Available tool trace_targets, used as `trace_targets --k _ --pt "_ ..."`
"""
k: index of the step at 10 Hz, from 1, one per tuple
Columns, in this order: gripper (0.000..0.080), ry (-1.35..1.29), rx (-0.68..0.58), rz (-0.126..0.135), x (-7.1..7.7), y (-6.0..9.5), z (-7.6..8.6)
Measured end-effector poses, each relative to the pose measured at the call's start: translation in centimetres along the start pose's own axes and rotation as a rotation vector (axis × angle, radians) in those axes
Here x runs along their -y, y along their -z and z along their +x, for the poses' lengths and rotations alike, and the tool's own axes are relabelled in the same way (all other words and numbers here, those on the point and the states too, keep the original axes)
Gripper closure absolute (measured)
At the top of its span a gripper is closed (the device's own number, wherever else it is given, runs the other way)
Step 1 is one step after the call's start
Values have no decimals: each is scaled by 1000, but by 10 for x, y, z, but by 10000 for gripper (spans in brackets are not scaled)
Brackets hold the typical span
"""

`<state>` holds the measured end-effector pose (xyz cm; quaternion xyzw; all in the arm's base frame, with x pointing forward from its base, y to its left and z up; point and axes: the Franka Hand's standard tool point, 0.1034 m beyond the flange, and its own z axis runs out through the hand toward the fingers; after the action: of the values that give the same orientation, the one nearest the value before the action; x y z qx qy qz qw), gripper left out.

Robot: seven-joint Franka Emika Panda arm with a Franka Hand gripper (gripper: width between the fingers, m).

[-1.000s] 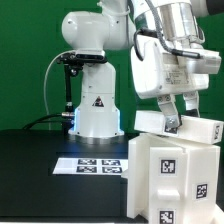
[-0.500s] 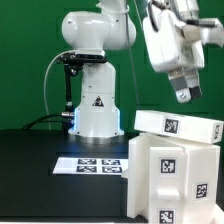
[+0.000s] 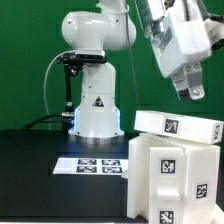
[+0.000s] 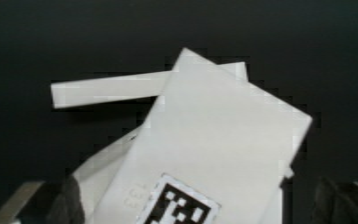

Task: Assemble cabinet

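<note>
Exterior view, reading from its left: we see the black desk [image 3: 35, 165] carrying the marker board [image 3: 98, 163] in front of the robot's base, and at the exterior view's right the white cabinet [image 3: 175, 175] standing upright on the desk with a flat white panel [image 3: 180, 124] lying across its top. Above that panel hangs our end effector [image 3: 189, 91], fingers spread apart and gripping nothing, well clear of the panel. The wrist view looks down on the cabinet's angled white panels against the dark desk.
</note>
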<state>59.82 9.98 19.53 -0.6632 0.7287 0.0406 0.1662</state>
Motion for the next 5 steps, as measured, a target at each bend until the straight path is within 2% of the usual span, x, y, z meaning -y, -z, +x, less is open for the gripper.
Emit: trace_targets --k 1,2,4,5 --pt "151 199 1 -70 -2 3 -4" --pt "151 337 -5 -112 2 5 -9" --pt "151 551 -4 -155 7 3 -16" --pt "151 633 0 -153 7 3 -14"
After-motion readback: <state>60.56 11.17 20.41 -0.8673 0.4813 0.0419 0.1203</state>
